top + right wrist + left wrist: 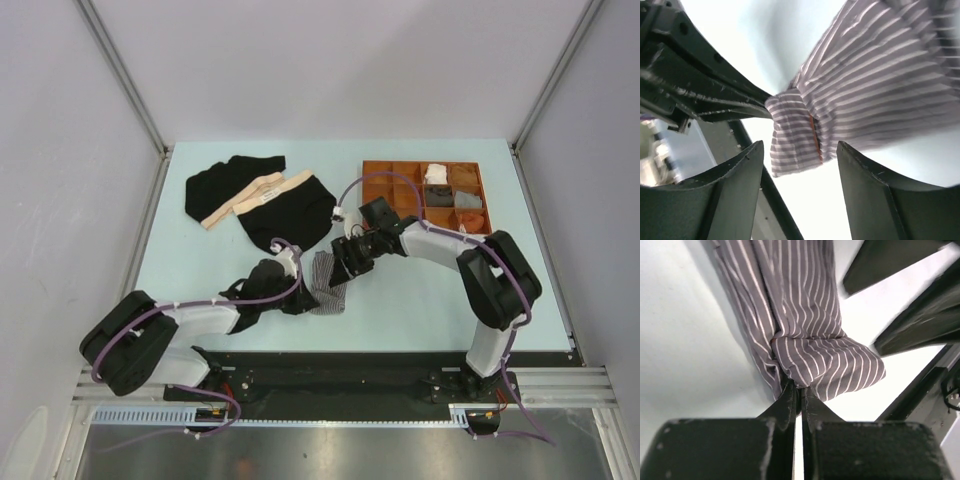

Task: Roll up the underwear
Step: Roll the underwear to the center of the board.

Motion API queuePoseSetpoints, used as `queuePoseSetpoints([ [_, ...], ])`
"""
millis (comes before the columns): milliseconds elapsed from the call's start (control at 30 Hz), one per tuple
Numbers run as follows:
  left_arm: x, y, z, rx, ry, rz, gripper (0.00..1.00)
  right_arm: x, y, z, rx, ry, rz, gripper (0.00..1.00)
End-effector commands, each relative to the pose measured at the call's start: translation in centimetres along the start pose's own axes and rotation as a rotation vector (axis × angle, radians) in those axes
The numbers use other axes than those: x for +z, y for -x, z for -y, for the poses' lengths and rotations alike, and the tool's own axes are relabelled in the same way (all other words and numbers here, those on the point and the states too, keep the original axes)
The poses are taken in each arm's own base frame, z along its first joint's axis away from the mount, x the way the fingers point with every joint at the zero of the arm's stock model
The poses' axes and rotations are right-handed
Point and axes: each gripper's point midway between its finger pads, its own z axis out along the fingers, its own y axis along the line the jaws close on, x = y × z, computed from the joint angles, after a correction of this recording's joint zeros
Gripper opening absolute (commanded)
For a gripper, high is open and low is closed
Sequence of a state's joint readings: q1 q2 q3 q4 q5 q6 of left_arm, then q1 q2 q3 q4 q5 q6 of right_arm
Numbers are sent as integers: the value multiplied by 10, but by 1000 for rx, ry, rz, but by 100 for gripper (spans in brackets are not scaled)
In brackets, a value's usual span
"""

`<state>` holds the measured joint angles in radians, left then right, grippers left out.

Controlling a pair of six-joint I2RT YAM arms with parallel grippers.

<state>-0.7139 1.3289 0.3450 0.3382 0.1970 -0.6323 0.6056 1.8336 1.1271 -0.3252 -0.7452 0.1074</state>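
so the left gripper (797,387) is clamped tight on a bunched corner of the striped boxer (810,315), and the cloth hangs and drapes away from that pinch. my guess is it's there as the anchor, so the fabric can't slide while the other arm works on it. the right gripper (800,146) has its jaws spread wide with the folded end of the boxer sitting between them, not squeezed by either finger, and you can see the little orange tag (813,131) on that fold. from above, the boxer is a small crumpled strip right between the two claws, near the front middle of the table (430,295). it reads to me as half folded rather than rolled. the two black briefs (270,205) with beige waistbands lie overlapping at the back left, the nearer one reaching right up to the grippers, but i'd say they're waiting their turn. the brown tray (365,185) is at the back right with a few bundles in its compartments. the surface is pale, smooth and plain, boxed in by blank light walls (60,150) with metal corner posts.
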Motion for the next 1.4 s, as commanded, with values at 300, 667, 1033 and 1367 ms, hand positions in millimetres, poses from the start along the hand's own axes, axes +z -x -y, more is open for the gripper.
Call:
queuePoseSetpoints([
  [300,9,7,-18,-134,20,-130,0,-37,39,-51,-438,-293,176,64],
  [667,8,12,-25,-156,29,-151,0,-4,8,-26,-546,-478,103,65],
  [1033,9,12,-26,-185,11,-166,0,5,-12,-20,-586,-482,112,65],
  [1367,9,12,-25,-191,2,-169,0,22,-18,-19,-630,-445,118,48],
])
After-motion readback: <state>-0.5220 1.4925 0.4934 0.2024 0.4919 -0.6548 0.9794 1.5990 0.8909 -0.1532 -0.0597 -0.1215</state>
